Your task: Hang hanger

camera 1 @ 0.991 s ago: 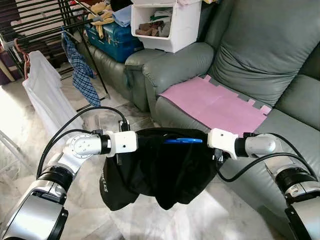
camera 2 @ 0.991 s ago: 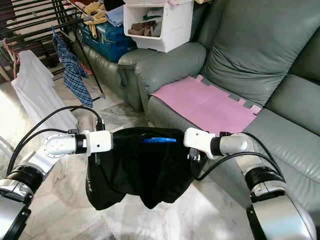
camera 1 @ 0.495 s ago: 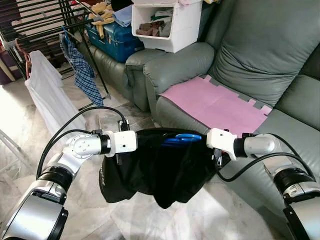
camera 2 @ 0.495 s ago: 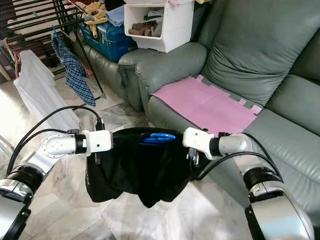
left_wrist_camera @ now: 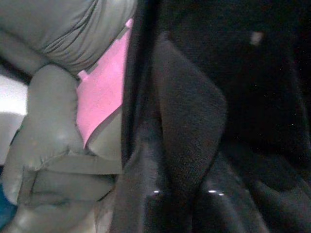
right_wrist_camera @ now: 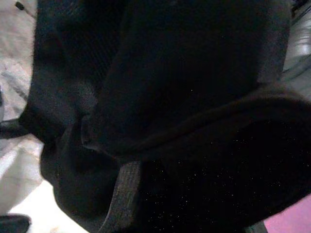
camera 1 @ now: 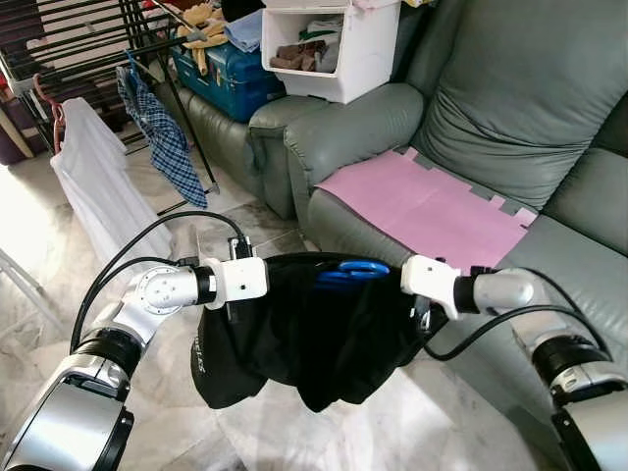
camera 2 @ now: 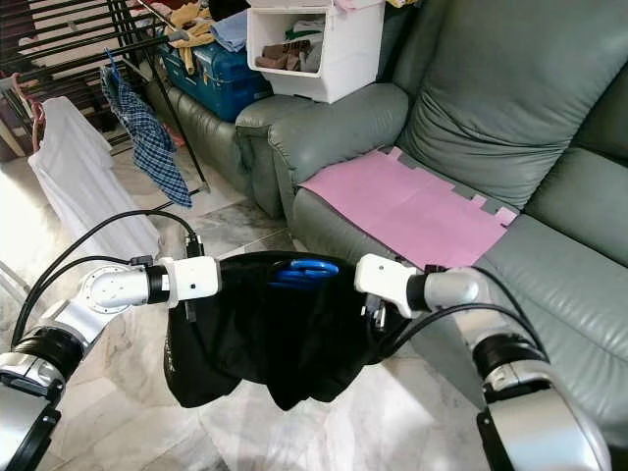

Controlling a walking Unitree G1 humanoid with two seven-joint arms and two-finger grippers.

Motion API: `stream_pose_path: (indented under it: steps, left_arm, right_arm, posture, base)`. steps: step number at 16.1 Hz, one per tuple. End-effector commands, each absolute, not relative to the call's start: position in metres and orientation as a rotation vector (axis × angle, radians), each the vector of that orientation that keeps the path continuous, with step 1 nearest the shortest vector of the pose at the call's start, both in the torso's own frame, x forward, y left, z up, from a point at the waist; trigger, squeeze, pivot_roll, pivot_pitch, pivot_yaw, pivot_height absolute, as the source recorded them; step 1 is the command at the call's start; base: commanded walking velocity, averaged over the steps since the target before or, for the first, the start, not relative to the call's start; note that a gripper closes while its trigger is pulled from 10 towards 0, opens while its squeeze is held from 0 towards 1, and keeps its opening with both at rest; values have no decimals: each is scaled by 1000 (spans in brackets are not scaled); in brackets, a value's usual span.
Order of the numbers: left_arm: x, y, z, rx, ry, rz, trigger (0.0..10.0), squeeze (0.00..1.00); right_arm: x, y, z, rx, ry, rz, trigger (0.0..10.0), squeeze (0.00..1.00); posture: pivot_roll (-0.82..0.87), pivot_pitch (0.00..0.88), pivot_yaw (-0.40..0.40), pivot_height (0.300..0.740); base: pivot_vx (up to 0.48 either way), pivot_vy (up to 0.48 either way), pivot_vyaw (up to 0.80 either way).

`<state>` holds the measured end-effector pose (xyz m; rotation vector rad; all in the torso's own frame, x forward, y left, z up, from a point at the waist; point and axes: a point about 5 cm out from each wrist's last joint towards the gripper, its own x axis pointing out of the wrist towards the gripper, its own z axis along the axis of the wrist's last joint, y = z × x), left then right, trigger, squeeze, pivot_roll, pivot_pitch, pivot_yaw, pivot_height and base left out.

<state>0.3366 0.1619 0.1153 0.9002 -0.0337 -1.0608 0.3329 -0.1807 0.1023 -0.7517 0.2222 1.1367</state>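
My left gripper [camera 1: 257,280]: it is at 9 o'clock of the black cloth, tucked into its edge. I cannot tell if my fingers are apart or pressed together, because the cloth hides them.

My right gripper [camera 1: 417,285]: it is at 3 o'clock of the black cloth, pushed into its other edge. I cannot tell how these fingers stand either.

Black cloth [camera 1: 309,334]: it hangs between my two arms and sags down in the middle. It is above the pale floor [camera 1: 392,432]. Up close it looks dark and folded, with a thick hem.

Hanger [camera 1: 351,270]: it is blue. I see a small curved piece of it at the top of the black cloth, at about 12 o'clock, between my two wrists. The rest is under the cloth.

Sofa [camera 1: 510,108]: it is grey-green and sits at 1 o'clock from the cloth. A pink mat [camera 1: 422,206] lies flat on its seat.

White box [camera 1: 339,49]: it sits on the sofa arm at 12 o'clock, with clothes inside.

Drying rack [camera 1: 118,39]: it stands far off at 10 o'clock. A checked shirt [camera 1: 162,137] hangs on it, and a white shirt [camera 1: 93,186] hangs beside that.
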Motion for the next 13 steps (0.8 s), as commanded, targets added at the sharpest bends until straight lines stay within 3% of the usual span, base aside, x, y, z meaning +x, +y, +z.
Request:
stream_pose_path:
  steps: [1, 5, 10, 13]
  left_arm:
    - [341, 168, 122, 882, -50, -1005, 10000, 1000]
    - [333, 168, 117, 936, -75, -1062, 10000, 1000]
    - [321, 172, 113, 875, -113, -1077, 10000, 1000]
    - [327, 180, 100, 547, -97, -652, 10000, 1000]
  right_arm:
    - [333, -179, 104, -749, 203, 1127, 0, 0]
    - [337, -184, 95, -782, 261, 1018, 0, 0]
    - [339, -192, 86, -669, 323, 846, 0, 0]
    - [338, -196, 79, -550, 324, 674, 0, 0]
  posture:
    - [-133, 0, 47, 740]
    - [-134, 0, 41, 740]
    - [-136, 0, 44, 740]
    - [-144, 0, 58, 740]
  base:
    - [0, 0, 0]
    - [0, 0, 0]
    - [0, 0, 0]
    - [0, 0, 0]
